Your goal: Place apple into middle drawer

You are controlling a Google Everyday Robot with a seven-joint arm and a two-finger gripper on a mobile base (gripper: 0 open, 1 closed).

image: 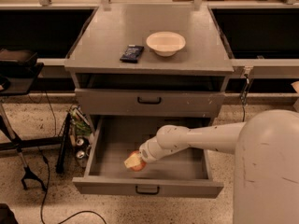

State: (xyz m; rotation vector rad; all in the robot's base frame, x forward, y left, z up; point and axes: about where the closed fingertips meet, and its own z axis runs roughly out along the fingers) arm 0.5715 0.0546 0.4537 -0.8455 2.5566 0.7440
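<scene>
The middle drawer (191, 172), the lowest of the grey cabinet, is pulled wide open. My white arm reaches into it from the right. My gripper (135, 161) is inside the drawer near its front left, low over the drawer floor. It is opening to let go of the red-orange apple (138, 164), whose yellowish patch faces left. I cannot tell whether the apple touches the drawer floor. The grey drawer above (149, 101) is closed.
A cream bowl (166, 43) and a dark flat packet (131, 53) lie on the cabinet top. Cables, cans and a black stand (28, 174) sit on the floor left of the cabinet. My robot body (268, 171) fills the lower right.
</scene>
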